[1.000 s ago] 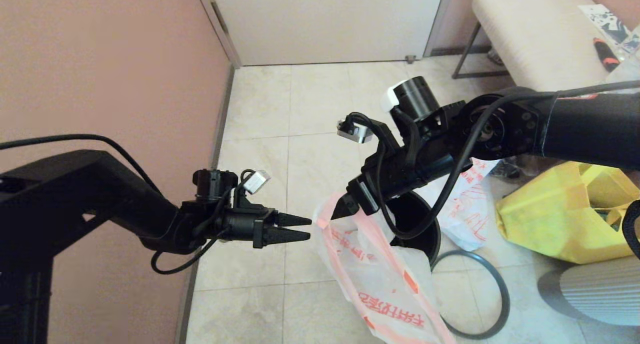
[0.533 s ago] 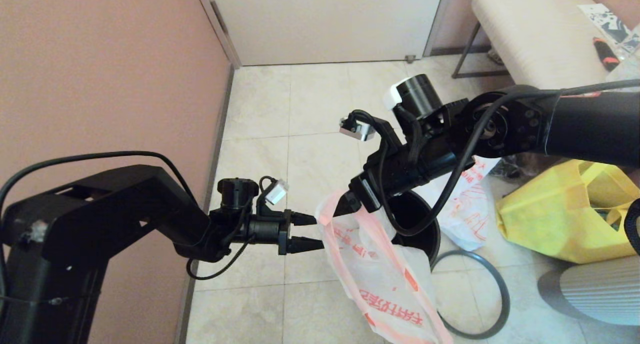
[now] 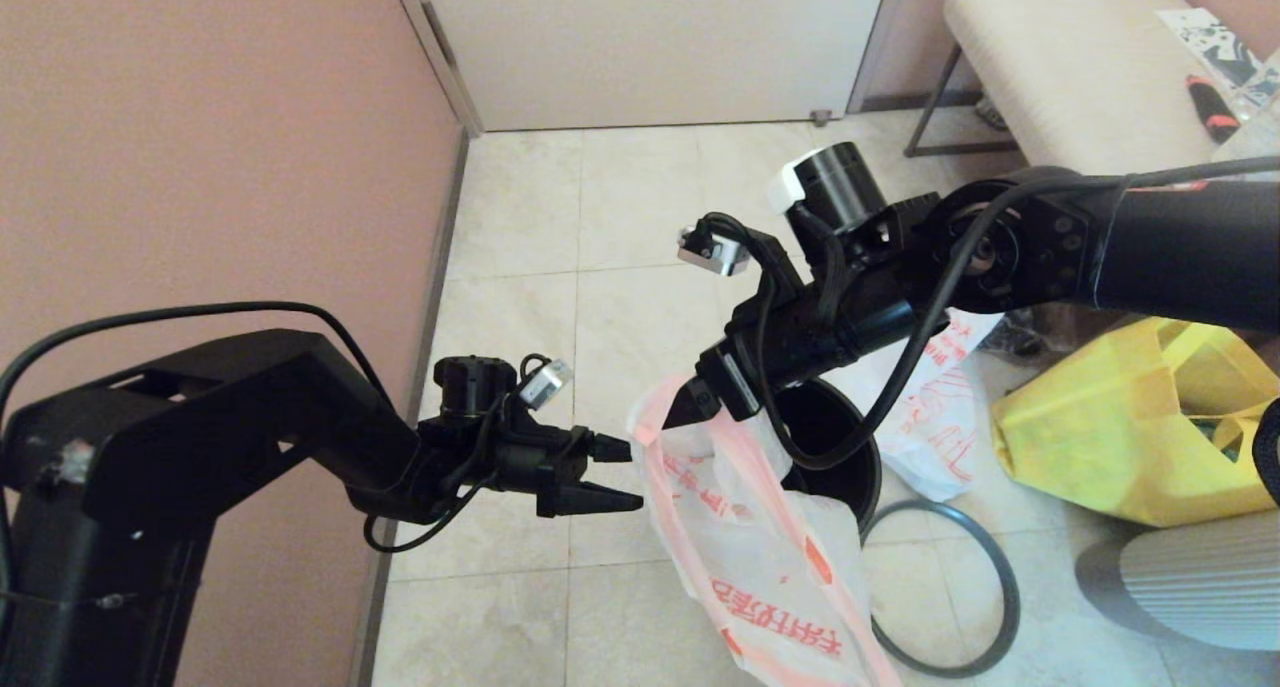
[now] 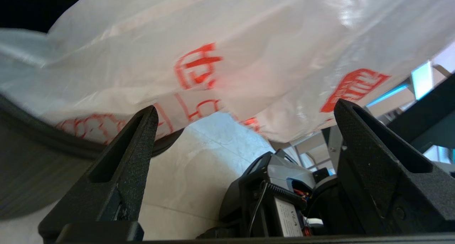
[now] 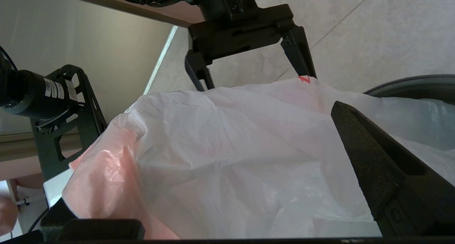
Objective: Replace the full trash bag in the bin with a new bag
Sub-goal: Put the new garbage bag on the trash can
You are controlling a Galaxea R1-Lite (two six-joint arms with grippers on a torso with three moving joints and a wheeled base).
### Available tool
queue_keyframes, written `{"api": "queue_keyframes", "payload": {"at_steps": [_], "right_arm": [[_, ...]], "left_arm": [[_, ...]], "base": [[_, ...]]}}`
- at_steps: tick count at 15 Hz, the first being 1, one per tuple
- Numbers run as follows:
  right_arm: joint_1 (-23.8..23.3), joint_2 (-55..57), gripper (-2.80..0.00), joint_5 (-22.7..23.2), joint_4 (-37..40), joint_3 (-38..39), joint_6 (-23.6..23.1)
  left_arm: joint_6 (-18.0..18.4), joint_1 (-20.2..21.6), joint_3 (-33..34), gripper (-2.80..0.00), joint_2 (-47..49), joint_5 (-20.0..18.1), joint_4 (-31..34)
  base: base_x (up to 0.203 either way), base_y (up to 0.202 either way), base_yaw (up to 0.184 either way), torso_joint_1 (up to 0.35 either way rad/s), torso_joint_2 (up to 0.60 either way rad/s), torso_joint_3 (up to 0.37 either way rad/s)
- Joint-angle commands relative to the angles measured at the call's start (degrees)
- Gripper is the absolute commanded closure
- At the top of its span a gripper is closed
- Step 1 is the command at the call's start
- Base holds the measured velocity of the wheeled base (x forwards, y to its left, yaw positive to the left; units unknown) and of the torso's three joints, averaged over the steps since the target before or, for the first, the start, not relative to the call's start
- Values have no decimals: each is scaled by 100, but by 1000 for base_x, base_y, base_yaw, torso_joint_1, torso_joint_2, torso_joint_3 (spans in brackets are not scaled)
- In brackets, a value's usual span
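At the far left of the head view a pink wall runs down to the tiled floor (image 3: 520, 267), and the left arm reaches out from it with the left gripper (image 3: 622, 476) pointing sideways at the new bag (image 3: 745, 547), its jaws spread wide with nothing between them and its tips just short of the plastic. From the left wrist the two dark fingers (image 4: 124, 155) stand far apart, with the bag's white film and red print filling the space ahead of them. The new bag hangs limp with its pink-orange edge band bunched up top, draped over the near lip of the bin (image 3: 840, 457), a black bucket standing on the floor. The right gripper (image 3: 690, 407) comes down from the upper right onto the bag's top edge; its jaws stand wide, and the right wrist view shows the plastic heaped between them, one finger (image 5: 376, 173) clear and the other buried under the film, so the bag is not pinched. The dark grey hoop (image 3: 960, 587) lies flat on the tiles by the bin's base. Behind the bin sits the full trash bag (image 3: 935, 417), partly hidden by the right arm, and beside it a yellow tote (image 3: 1100, 437). A cream bench (image 3: 1070, 57) stands at the upper right.
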Motion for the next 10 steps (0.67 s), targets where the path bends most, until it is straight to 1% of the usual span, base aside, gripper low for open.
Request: {"api": "queue_keyframes", "payload": {"at_steps": [1,2,4,5,6,10], "right_arm": [[-1,20,-280,33,5,-2,-1],[0,21,-280,33,-11,-2,-1],[0,1,-280,50,-10,7,8],[-8,4,-280,50,-4,7,16],[-8,13,-280,50,-30,7,16],[-17,21,-280,50,-39,7,25]], "left_arm": [[3,6,-42,-280,37,-67,-31],[3,6,-97,-280,82,-116,-39],[-7,6,-186,-280,134,-498,-40],[-13,6,-259,-280,194,-527,-40],[-22,6,-324,0,223,-530,-33],[-32,6,-374,0,250,-530,-31]], "base": [[0,0,0,0,0,0],[0,0,0,0,0,0],[0,0,0,0,0,0],[0,0,0,0,0,0],[0,0,0,0,0,0],[0,0,0,0,0,0]]}}
